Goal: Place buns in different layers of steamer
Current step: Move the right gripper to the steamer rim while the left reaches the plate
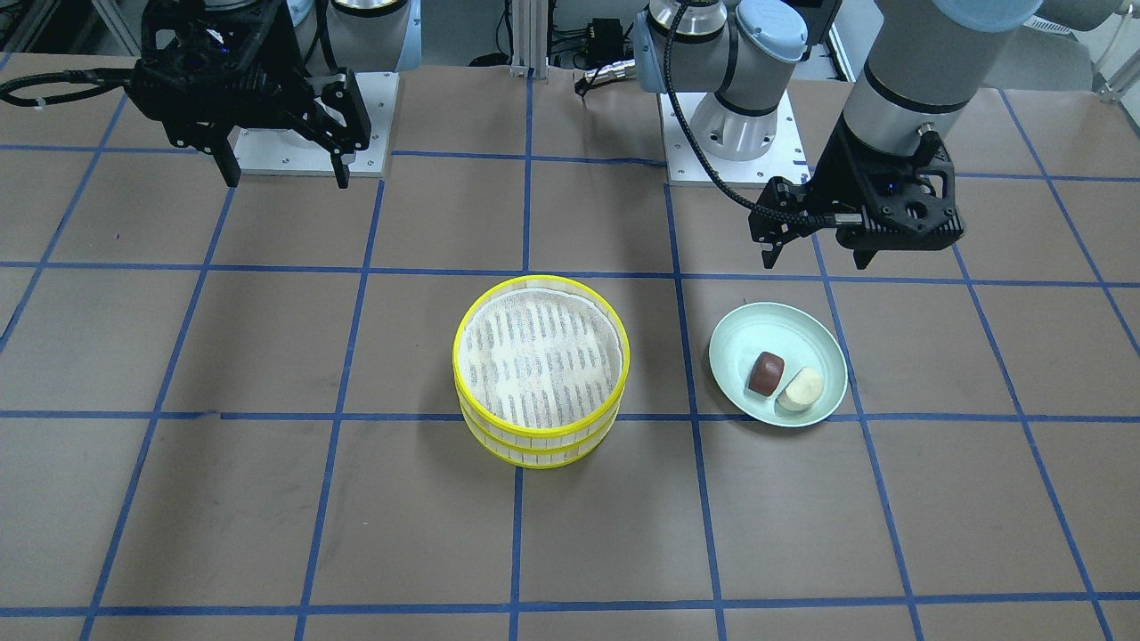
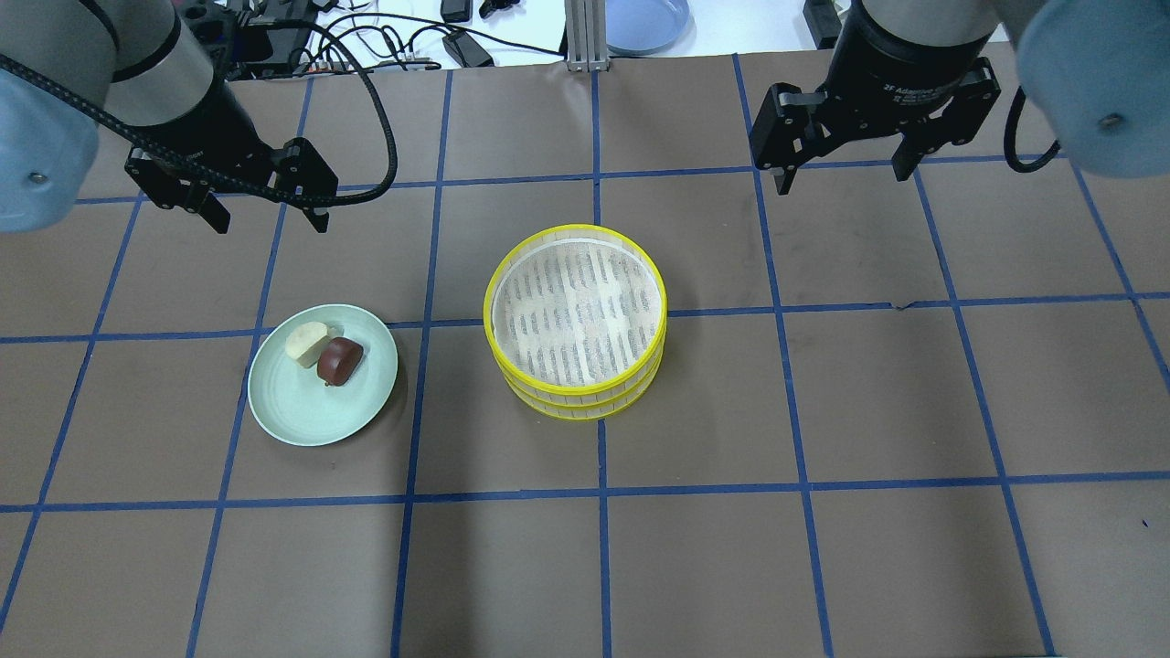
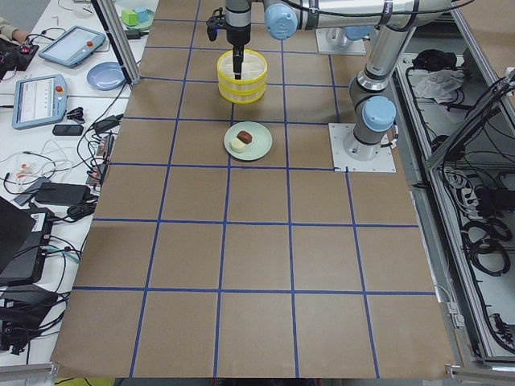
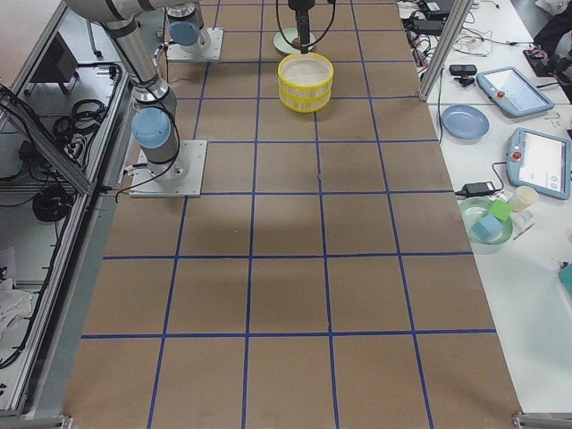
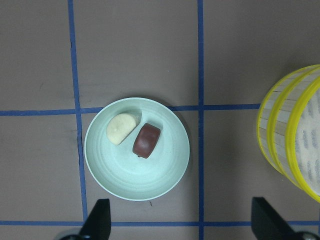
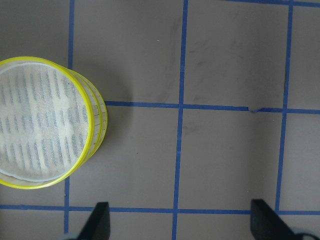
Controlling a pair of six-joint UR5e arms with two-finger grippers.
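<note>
Starting step, no bun placed. My left tool (image 2: pixel 270 219) hung jaws apart near plate (image 2: pixel 302 426); right tool (image 2: pixel 843 179) likewise apart, empty. Brown bun (image 2: pixel 340 360) and cream bun (image 2: pixel 307 344) sat side by side on plate, left of stacked steamer layers (image 2: pixel 578 398). Next, I judged: unstack layers, pick bun.

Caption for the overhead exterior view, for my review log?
On the plate, cream bun beside brown bun; steamer layers stacked mid-table; left hand and right hand open, empty.
</note>
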